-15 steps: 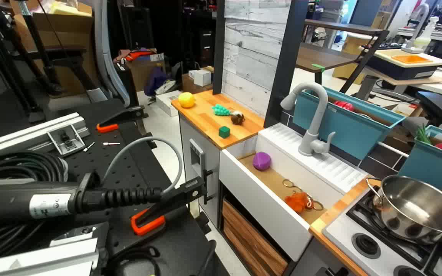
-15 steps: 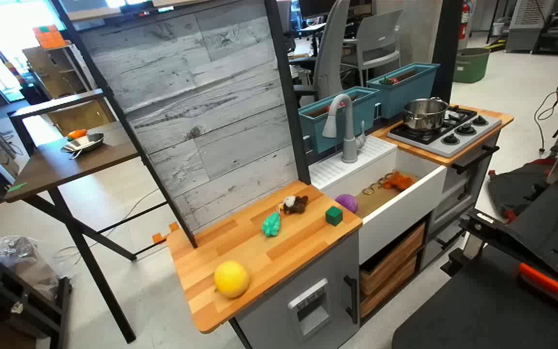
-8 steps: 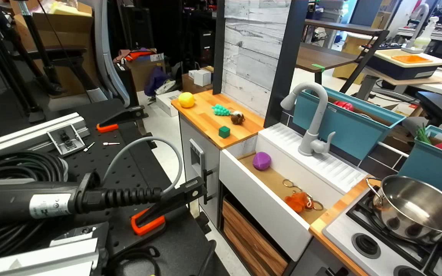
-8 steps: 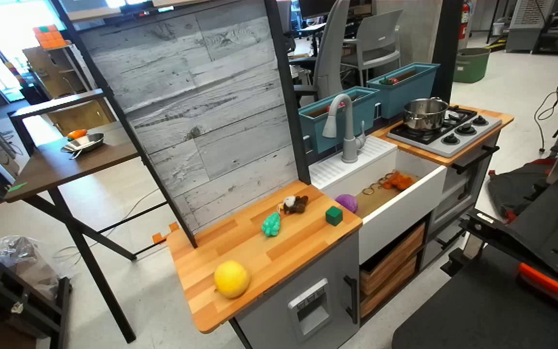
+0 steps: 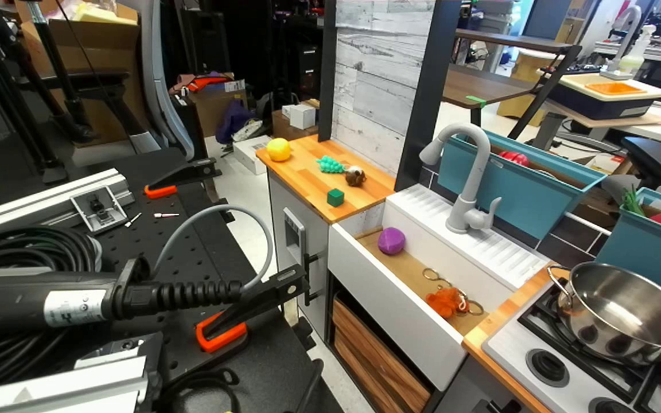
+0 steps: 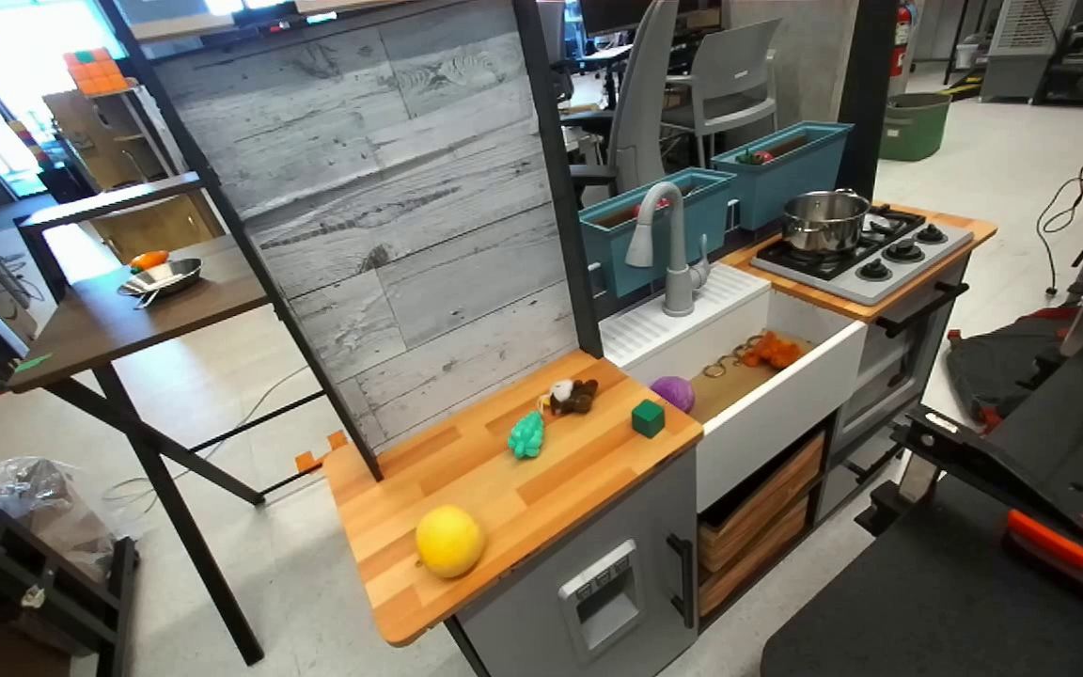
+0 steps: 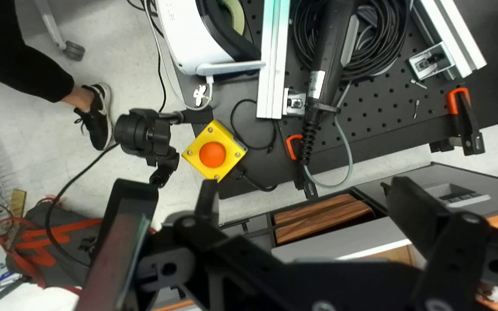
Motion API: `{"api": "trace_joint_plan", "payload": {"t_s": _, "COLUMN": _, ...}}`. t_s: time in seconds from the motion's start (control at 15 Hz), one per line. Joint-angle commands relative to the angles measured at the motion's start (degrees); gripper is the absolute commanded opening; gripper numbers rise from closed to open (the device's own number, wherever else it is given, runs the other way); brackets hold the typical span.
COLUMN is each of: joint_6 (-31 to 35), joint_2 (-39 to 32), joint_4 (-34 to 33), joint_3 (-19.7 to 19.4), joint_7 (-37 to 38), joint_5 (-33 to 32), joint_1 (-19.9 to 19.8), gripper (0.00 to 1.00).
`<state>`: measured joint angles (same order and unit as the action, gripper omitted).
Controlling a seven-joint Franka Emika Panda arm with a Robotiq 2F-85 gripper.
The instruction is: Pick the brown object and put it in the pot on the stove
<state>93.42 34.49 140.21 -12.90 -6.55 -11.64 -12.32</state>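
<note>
Brown-and-white toy (image 6: 583, 399) lies on the wooden worktop (image 6: 551, 494) near the sink (image 6: 776, 414); seen in both exterior views. Fingers (image 7: 417, 211) stand wide apart, holding nothing. In the wrist view the toy is only partly visible, past one finger and outside the gap, well apart from the fingers. Green block (image 6: 648, 418) sits just beside the sink; teal piece (image 6: 525, 436) farther from it, yellow ball (image 6: 449, 542) farthest. Pot (image 6: 824, 232) stands upright on the stove (image 5: 517, 338), at the sink's opposite end. Purple object (image 5: 391, 241) inside the sink.
</note>
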Motion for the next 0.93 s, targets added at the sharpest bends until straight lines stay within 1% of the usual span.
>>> {"api": "trace_joint_plan", "payload": {"t_s": 0.0, "joint_6": 10.8, "joint_2": -10.2, "joint_4": -1.1, "joint_3": 1.3, "joint_7": 3.4, "joint_5": 1.5, "joint_1": 2.7, "gripper": 1.0}}
{"api": "trace_joint_plan", "payload": {"t_s": 0.13, "joint_6": 18.7, "joint_2": -16.4, "joint_4": -1.9, "joint_3": 1.9, "joint_7": 4.8, "joint_5": 2.0, "joint_1": 3.7, "gripper": 1.0}}
{"api": "trace_joint_plan", "payload": {"t_s": 0.4, "joint_6": 31.3, "joint_2": -31.9, "joint_4": -7.2, "joint_3": 3.9, "joint_7": 9.9, "joint_5": 2.4, "joint_1": 4.7, "gripper": 1.0}}
{"api": "trace_joint_plan", "payload": {"t_s": 0.6, "joint_6": 35.7, "joint_2": -43.6, "joint_4": -14.6, "joint_3": 5.1, "joint_7": 13.9, "joint_5": 2.9, "joint_1": 5.4, "gripper": 1.0}}
{"api": "trace_joint_plan", "payload": {"t_s": 0.87, "joint_6": 39.2, "joint_2": -58.5, "joint_4": -26.2, "joint_3": 6.0, "joint_7": 19.0, "joint_5": 6.8, "joint_1": 6.6, "gripper": 1.0}}
